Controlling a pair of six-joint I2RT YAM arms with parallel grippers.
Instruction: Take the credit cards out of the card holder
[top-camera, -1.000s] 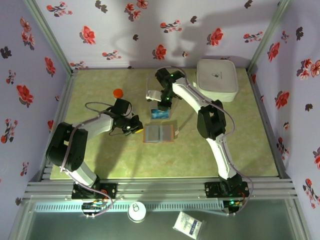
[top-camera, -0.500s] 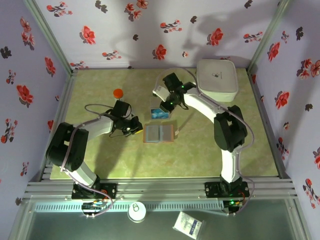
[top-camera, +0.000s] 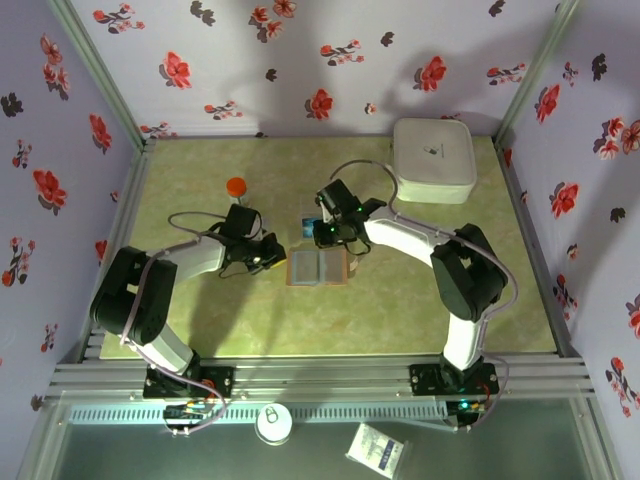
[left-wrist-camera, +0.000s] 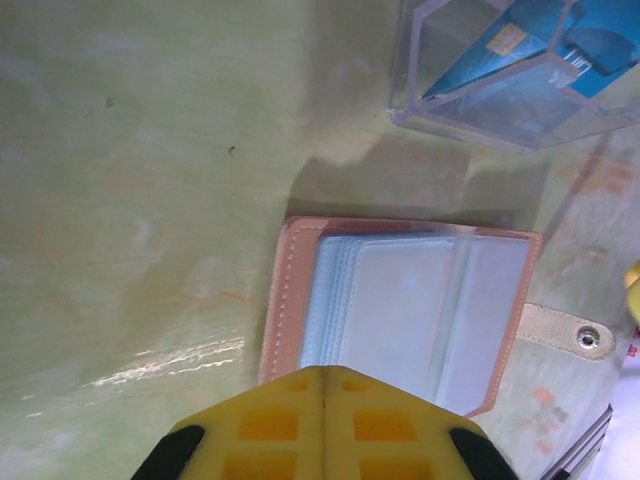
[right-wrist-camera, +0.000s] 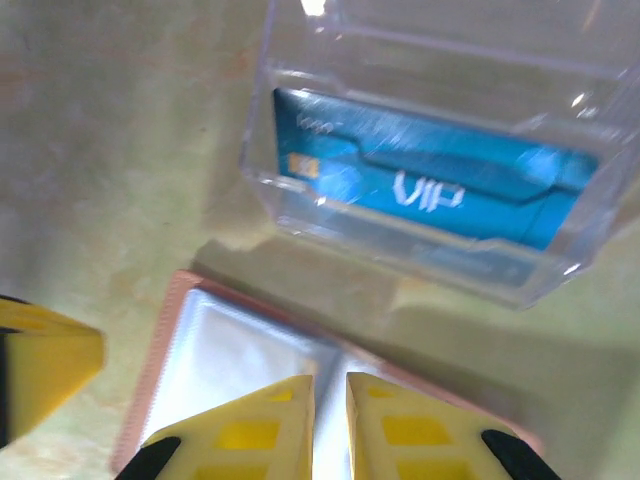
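Note:
The card holder lies open and flat on the green mat, its clear sleeves up and its clasp tab to the right. Blue credit cards lie in a clear plastic tray just beyond it. My left gripper is shut with nothing in it, its tips over the holder's near-left edge. My right gripper hovers over the holder's far edge, its fingers a narrow gap apart and nothing between them. In the top view the left gripper and right gripper flank the holder.
A white lidded box stands at the back right. A small orange object sits behind the left arm. Flowered walls close in the mat on three sides.
My right arm has swung back from above the tray and moved toward the card holder's far edge. The left gripper has stayed shut by the holder's left edge.

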